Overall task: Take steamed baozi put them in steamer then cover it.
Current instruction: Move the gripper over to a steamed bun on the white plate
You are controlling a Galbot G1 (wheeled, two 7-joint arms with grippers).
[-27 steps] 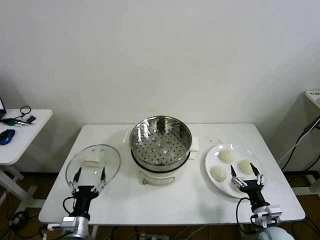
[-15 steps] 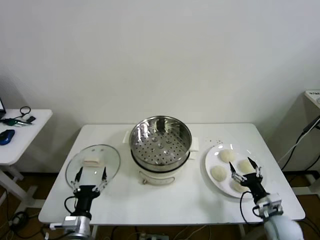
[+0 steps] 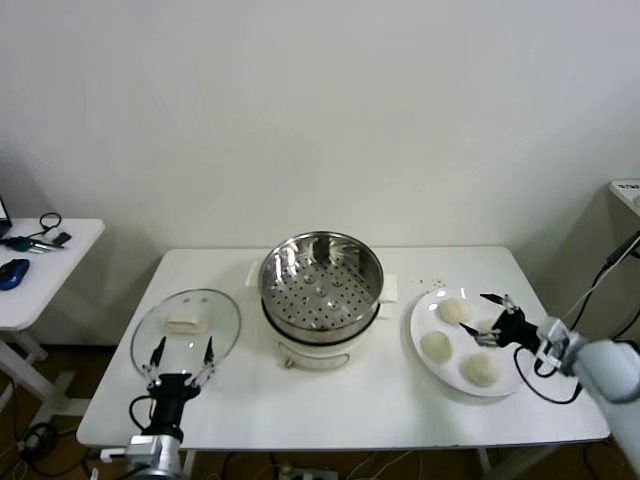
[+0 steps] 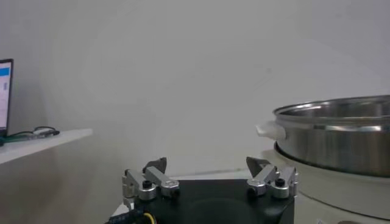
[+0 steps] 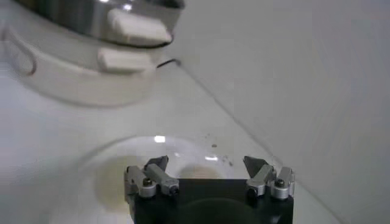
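Observation:
The steamer (image 3: 321, 283), a shiny perforated steel basket on a white pot base, stands empty at the table's middle. The cover (image 3: 186, 324), a clear glass lid, lies flat to its left. Three steamed baozi (image 3: 455, 311) (image 3: 436, 346) (image 3: 481, 370) lie in plain view on the white plate (image 3: 424, 322) at the right. A fourth is partly hidden under my right gripper (image 3: 474, 313), which reaches in from the right, open, well above the plate. In the right wrist view the back baozi (image 5: 196, 172) shows between my open right gripper's (image 5: 206, 164) jaws. My left gripper (image 3: 182, 352) is open and empty at the cover's near edge.
A side table (image 3: 40, 270) with a blue mouse and cables stands far left. The white wall rises behind the table. The steamer's rim (image 4: 341, 131) shows in the left wrist view, beyond my left gripper (image 4: 207, 165). Bare table lies in front of the pot.
My right gripper has swung from the plate's front edge to its right side and now points left across the plate. The front baozi is uncovered. The left arm has not moved.

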